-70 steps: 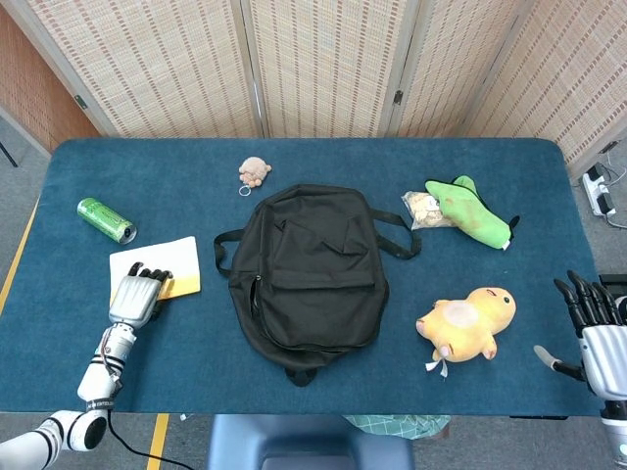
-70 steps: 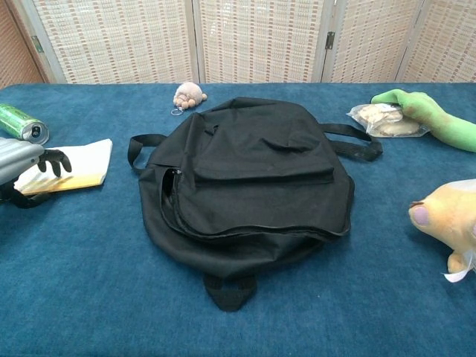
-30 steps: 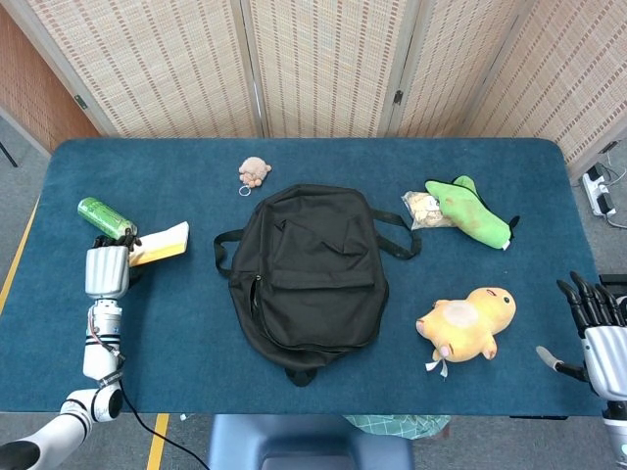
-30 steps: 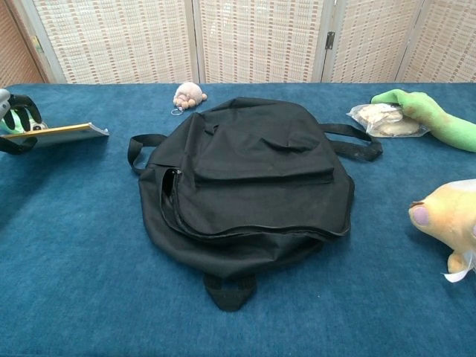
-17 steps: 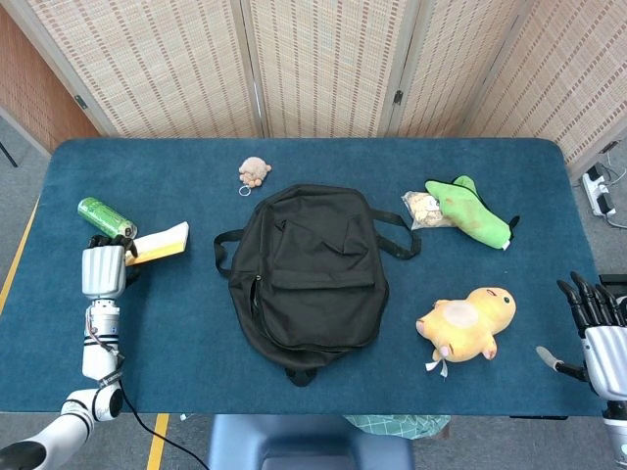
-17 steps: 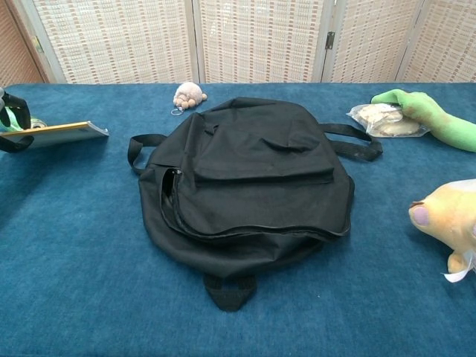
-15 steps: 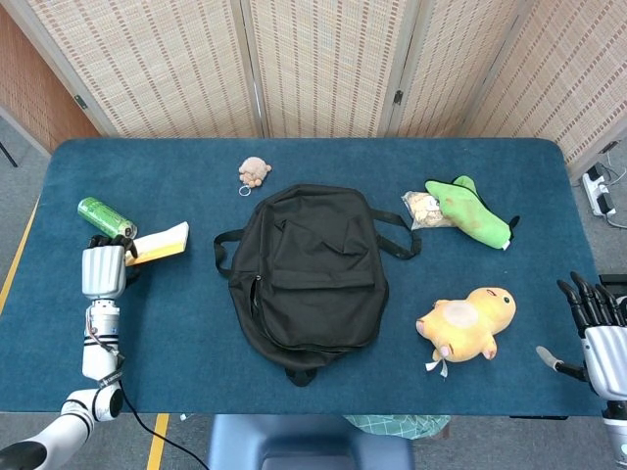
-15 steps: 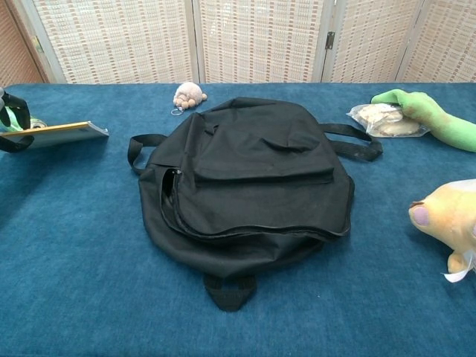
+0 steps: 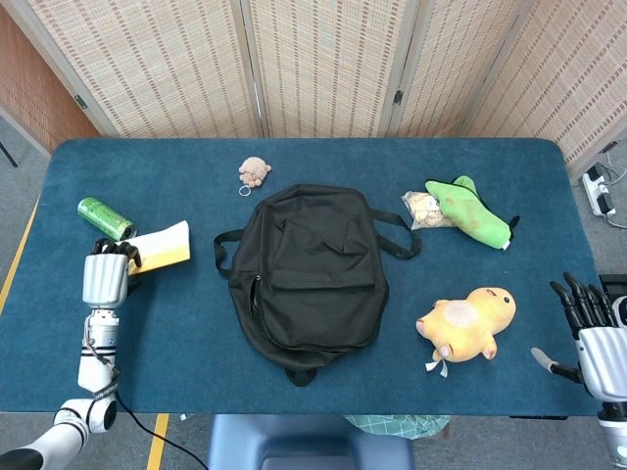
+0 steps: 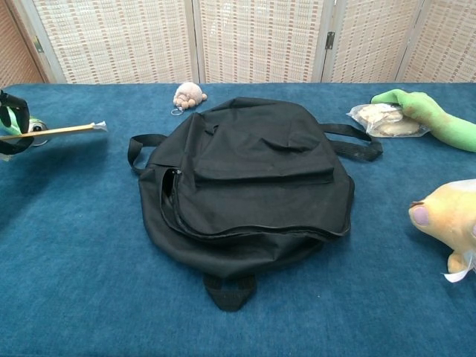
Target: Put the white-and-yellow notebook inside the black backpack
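The black backpack (image 9: pixel 309 274) lies flat mid-table with its zip partly open, also seen as the backpack (image 10: pixel 249 186) in the chest view. My left hand (image 9: pixel 105 276) grips the white-and-yellow notebook (image 9: pixel 162 248) by its left end, lifted off the table left of the backpack. In the chest view the notebook (image 10: pixel 56 132) shows nearly edge-on at the far left, with my left hand (image 10: pixel 13 121) at the frame's edge. My right hand (image 9: pixel 598 338) hovers at the table's right front corner, fingers spread, holding nothing.
A green can (image 9: pixel 106 219) lies just behind the left hand. A small beige plush (image 9: pixel 254 171) sits behind the backpack. A green plush (image 9: pixel 470 211) and a snack bag (image 9: pixel 423 208) lie at the right, a yellow duck plush (image 9: pixel 468 325) in front of them.
My left hand took the notebook off the table and lifted it; in the last half second it tilted flatter and shifted slightly forward. The right hand barely moved.
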`<state>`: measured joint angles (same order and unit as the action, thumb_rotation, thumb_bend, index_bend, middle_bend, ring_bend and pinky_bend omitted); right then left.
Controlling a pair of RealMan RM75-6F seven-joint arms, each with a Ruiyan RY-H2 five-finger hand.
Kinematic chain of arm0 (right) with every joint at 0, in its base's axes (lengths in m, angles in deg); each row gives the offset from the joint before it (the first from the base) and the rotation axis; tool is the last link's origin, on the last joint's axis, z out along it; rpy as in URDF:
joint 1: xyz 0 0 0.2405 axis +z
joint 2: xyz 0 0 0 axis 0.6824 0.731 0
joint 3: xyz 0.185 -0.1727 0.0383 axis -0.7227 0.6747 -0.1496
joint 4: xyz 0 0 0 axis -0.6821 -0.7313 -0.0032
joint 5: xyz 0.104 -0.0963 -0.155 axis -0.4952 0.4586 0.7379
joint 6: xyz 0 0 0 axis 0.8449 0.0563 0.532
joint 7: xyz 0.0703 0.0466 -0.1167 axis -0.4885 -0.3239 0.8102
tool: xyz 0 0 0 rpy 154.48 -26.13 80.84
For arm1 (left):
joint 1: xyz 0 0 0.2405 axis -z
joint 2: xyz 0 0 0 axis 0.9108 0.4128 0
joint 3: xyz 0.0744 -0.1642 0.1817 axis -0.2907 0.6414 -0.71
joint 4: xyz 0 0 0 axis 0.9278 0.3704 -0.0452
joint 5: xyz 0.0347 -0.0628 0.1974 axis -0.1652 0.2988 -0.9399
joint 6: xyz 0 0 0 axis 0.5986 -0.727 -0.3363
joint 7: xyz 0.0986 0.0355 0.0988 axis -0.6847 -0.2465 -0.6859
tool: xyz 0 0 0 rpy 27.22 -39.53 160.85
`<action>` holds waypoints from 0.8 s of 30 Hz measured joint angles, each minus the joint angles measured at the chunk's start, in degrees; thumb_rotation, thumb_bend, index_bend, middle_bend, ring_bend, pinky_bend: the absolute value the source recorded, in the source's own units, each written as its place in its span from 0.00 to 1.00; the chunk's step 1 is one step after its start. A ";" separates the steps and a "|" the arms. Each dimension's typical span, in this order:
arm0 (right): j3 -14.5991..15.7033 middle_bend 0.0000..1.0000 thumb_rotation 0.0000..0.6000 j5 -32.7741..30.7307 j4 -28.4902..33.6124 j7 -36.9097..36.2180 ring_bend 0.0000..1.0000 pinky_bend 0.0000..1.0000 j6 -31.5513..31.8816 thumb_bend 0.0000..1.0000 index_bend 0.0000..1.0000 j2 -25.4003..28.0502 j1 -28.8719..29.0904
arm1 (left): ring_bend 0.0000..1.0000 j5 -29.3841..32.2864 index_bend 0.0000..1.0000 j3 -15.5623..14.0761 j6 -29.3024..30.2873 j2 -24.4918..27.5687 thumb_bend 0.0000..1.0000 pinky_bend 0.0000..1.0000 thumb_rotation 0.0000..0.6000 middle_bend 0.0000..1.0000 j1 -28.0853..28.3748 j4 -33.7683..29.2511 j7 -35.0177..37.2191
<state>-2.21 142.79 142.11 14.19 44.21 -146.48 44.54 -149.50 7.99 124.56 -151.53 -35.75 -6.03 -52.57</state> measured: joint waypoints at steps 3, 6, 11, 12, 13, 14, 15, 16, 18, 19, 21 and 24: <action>0.27 0.00 1.00 0.92 0.45 0.59 0.07 0.00 0.06 0.04 0.00 0.06 0.15 | 0.51 -1.06 0.68 -0.69 2.26 0.64 0.53 0.32 1.00 0.57 -0.85 -1.15 0.49; 0.60 0.00 1.00 2.30 1.15 1.78 0.07 0.00 -0.10 0.04 0.00 0.09 0.61 | 0.51 -2.88 0.68 -1.77 5.67 1.40 0.53 0.32 1.00 0.57 -1.81 -2.35 1.02; 0.90 0.01 1.00 4.80 3.63 5.04 0.08 0.00 -1.19 0.05 0.00 0.28 2.22 | 0.51 -6.55 0.69 -3.65 12.12 2.75 0.53 0.32 1.00 0.57 -3.31 -4.34 2.21; 0.94 0.01 1.00 5.50 4.50 5.90 0.08 0.00 -1.67 0.07 0.00 0.39 2.79 | 0.51 -7.53 0.69 -4.11 13.70 3.11 0.52 0.32 1.00 0.57 -3.63 -4.87 2.61; 0.95 0.02 1.00 6.02 5.21 6.50 0.08 0.01 -2.11 0.09 0.00 0.48 3.28 | 0.51 -8.21 0.69 -4.41 14.84 3.36 0.52 0.32 1.00 0.57 -3.85 -5.28 2.87; 0.96 0.03 1.00 6.50 5.97 7.05 0.08 0.01 -2.65 0.10 0.00 0.59 3.82 | 0.51 -8.90 0.69 -4.71 15.95 3.62 0.52 0.32 1.00 0.57 -4.06 -5.73 3.10; 0.96 0.04 1.00 6.93 6.76 7.57 0.09 0.03 -3.33 0.12 0.00 0.70 4.41 | 0.51 -9.85 0.69 -5.09 17.37 3.98 0.52 0.32 1.00 0.57 -4.29 -6.40 3.40; 0.93 0.04 1.00 7.42 7.84 8.23 0.09 0.04 -4.42 0.13 0.00 0.85 5.26 | 0.51 -10.60 0.69 -5.40 18.37 4.28 0.52 0.32 1.00 0.57 -4.44 -6.99 3.58; 0.78 0.07 1.00 7.88 9.46 9.22 0.10 0.06 -6.46 0.17 0.03 1.03 6.72 | 0.51 -12.39 0.69 -6.16 20.31 5.05 0.52 0.31 1.00 0.57 -4.69 -8.58 3.71; 0.61 0.07 1.00 8.02 10.53 9.92 0.10 0.06 -8.11 0.18 0.04 1.10 7.81 | 0.51 -13.09 0.69 -6.46 20.95 5.37 0.52 0.31 1.00 0.57 -4.74 -9.28 3.61; 0.23 0.09 1.00 7.90 12.09 11.01 0.10 0.07 -11.00 0.18 0.06 1.10 9.62 | 0.51 -14.42 0.69 -7.00 22.05 6.06 0.52 0.31 1.00 0.57 -4.80 -10.94 3.05; -0.69 0.10 1.00 6.65 14.52 12.97 0.11 0.08 -16.95 0.18 0.07 0.64 13.08 | 0.51 -15.64 0.69 -7.55 22.77 7.03 0.52 0.31 1.00 0.57 -4.78 -13.45 2.00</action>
<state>-2.90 149.44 156.63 27.16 27.26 -145.84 57.62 -165.15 0.43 147.34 -144.50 -40.53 -19.48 -50.57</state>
